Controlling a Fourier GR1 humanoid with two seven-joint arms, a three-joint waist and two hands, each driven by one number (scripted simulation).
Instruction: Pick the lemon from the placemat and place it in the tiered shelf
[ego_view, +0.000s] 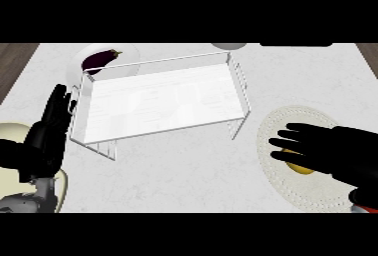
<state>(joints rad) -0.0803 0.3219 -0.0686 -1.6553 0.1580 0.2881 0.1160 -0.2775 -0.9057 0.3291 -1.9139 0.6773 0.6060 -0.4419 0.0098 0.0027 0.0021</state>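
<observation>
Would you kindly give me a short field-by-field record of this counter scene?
tiered shelf: white wire, mid-counter
placemat: round, pale, right of the shelf
lemon: on the placemat, not in the shelf, partly hidden
right hand: open, over the lemon; contact unclear
left hand: open, resting at the view's left, fingers up
eggplant: on a plate behind the shelf's left corner

right hand (328, 147) over lemon (301, 169) — placemat (295, 117), shelf (159, 100)
</observation>
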